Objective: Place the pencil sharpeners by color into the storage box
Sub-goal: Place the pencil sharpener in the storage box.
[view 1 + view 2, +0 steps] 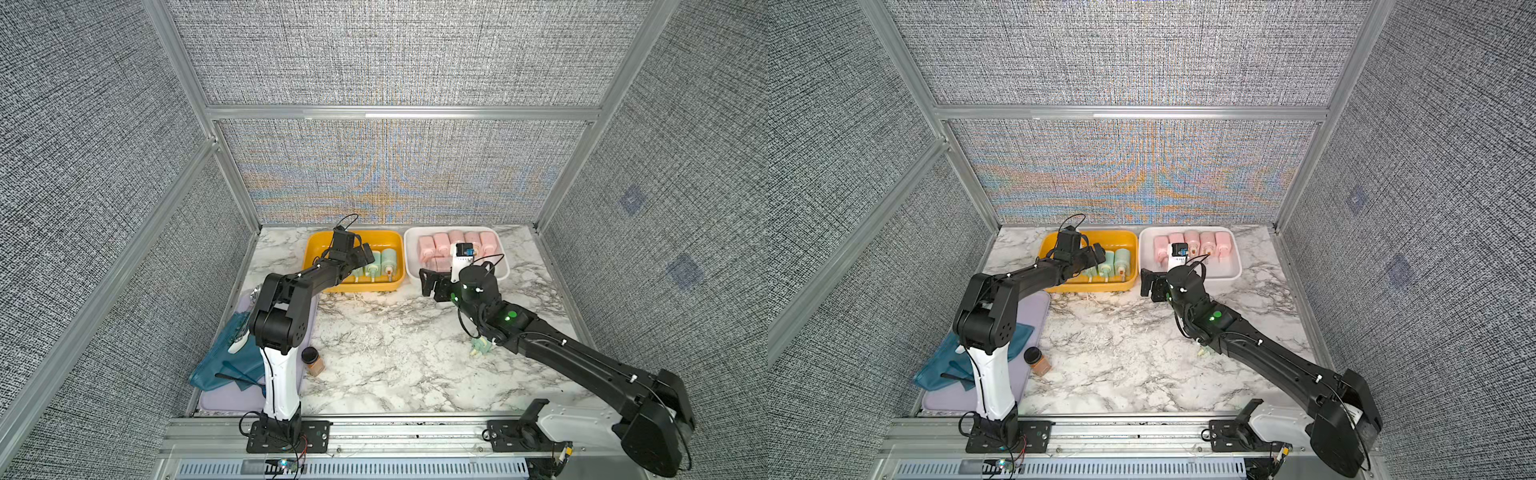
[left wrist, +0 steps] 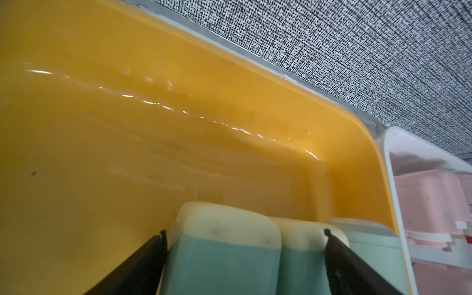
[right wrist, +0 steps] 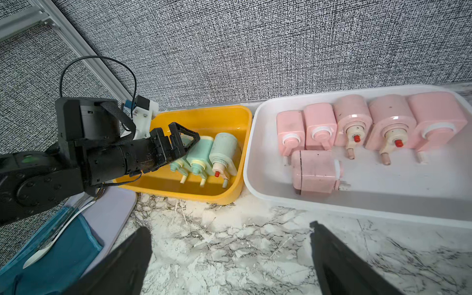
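Observation:
Three mint green pencil sharpeners (image 3: 199, 155) lie side by side in the yellow storage box (image 1: 316, 241). My left gripper (image 2: 245, 232) hangs open over them. One finger is beside the outermost sharpener (image 2: 222, 255) and the other is above its neighbour (image 2: 301, 255); it grips nothing. Several pink sharpeners (image 3: 352, 120) fill the white box (image 3: 383, 204). My right gripper (image 3: 229, 226) stands open and empty over bare marble in front of the two boxes. One more green sharpener (image 1: 481, 347) lies on the table beside the right forearm.
A small brown jar with a black lid (image 1: 311, 361) stands near the left arm's base. A lilac board (image 1: 226, 401) at the front left carries a teal cloth (image 1: 232, 357) and a white spoon. Fabric walls close in the back and sides.

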Robot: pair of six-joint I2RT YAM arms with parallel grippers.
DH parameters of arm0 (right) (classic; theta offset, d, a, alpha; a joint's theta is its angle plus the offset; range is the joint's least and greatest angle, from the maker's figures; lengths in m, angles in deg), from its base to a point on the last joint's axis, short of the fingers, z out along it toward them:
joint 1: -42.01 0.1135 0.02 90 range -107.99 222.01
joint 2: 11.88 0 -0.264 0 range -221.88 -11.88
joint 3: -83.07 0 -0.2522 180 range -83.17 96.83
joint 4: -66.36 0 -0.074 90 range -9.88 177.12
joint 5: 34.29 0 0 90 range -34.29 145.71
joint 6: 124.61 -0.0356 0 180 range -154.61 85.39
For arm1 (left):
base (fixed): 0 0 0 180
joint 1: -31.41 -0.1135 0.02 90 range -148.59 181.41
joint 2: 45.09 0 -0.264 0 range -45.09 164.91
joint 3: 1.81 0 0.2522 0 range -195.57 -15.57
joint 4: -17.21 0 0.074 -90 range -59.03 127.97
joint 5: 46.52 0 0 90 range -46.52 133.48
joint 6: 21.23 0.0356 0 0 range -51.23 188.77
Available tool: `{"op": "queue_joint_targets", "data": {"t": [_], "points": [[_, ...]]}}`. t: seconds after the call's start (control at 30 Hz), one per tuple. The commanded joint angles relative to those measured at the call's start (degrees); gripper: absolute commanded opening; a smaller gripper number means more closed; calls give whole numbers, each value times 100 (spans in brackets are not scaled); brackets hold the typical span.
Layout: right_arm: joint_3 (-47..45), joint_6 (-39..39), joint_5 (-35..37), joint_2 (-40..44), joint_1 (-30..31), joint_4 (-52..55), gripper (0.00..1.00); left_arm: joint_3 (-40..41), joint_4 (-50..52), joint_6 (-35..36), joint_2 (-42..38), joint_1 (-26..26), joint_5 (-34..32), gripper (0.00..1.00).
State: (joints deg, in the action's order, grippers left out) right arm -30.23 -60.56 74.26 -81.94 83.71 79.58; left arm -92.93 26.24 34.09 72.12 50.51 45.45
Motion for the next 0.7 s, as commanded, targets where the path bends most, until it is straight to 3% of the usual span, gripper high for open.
{"op": "queue_joint_targets", "data": {"t": [0.0, 0.3, 0.67], "points": [[30, 20, 8, 28, 6, 35, 99, 11, -3, 110, 8, 7, 174, 99], [64, 29, 4, -10, 6, 36, 99, 116, 200, -555, -174, 14, -107, 99], [-3, -148, 267, 17, -1, 55, 99, -68, 174, -293, -63, 16, 174, 99]]}}
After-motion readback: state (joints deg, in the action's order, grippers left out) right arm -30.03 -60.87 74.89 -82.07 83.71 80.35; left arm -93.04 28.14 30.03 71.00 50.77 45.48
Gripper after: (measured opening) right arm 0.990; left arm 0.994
